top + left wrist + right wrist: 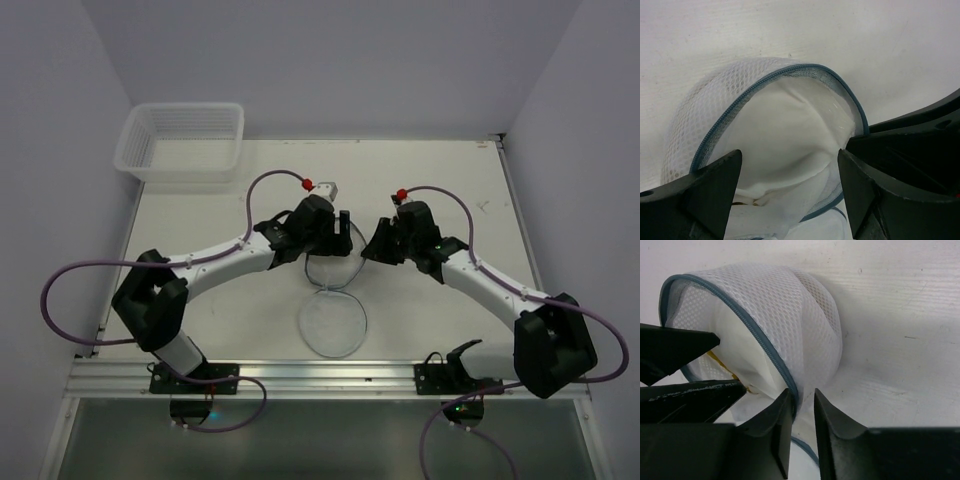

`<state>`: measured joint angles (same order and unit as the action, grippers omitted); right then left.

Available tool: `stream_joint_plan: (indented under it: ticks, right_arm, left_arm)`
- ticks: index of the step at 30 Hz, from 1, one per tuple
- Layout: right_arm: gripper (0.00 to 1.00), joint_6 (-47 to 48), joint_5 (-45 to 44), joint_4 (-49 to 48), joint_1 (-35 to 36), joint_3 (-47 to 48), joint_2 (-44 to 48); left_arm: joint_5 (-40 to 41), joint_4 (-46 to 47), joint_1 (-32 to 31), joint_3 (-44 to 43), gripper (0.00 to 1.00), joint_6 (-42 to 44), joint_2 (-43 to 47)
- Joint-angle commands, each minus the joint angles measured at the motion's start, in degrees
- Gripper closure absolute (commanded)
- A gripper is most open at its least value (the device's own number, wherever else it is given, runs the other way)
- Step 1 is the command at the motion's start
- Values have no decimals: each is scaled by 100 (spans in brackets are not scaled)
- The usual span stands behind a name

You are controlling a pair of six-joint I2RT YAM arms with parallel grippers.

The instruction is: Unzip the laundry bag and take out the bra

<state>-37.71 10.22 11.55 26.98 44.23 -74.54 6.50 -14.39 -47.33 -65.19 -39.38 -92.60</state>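
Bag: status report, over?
Left claw open at bag mouth. Right claw closing on zip rim. Bag unzipped, bra inside. Nothing blocking.

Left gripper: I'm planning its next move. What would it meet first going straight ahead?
The white cloth inside the open laundry bag, close ahead of the open left gripper; exact depth is unclear.

The left tool (788, 162) is spread wide, its fingers (715, 185) flanking the unzipped laundry bag (705, 110). White cloth (790, 130) fills the bag's mouth on the pale tabletop (865, 40).
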Motion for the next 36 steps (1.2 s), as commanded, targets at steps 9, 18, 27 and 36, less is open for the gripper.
stream_joint_plan:
  ticks: [9,18,27,36]
  right_arm:
    - [100,282,217,-127,0,-37,326]
    - [100,352,393,-267,-9,-72,344]
    - [100,344,472,-329,0,-151,405]
    - [100,317,393,-215,0,-292,546]
  left_arm:
    - [176,-116,-30,-451,15,202,-259]
    - [509,-64,-224,-644,1,492,-557]
    - [1195,-573,-250,-706,9,115,-1357]
    - [1065,-521,-241,-548,95,17,-1297]
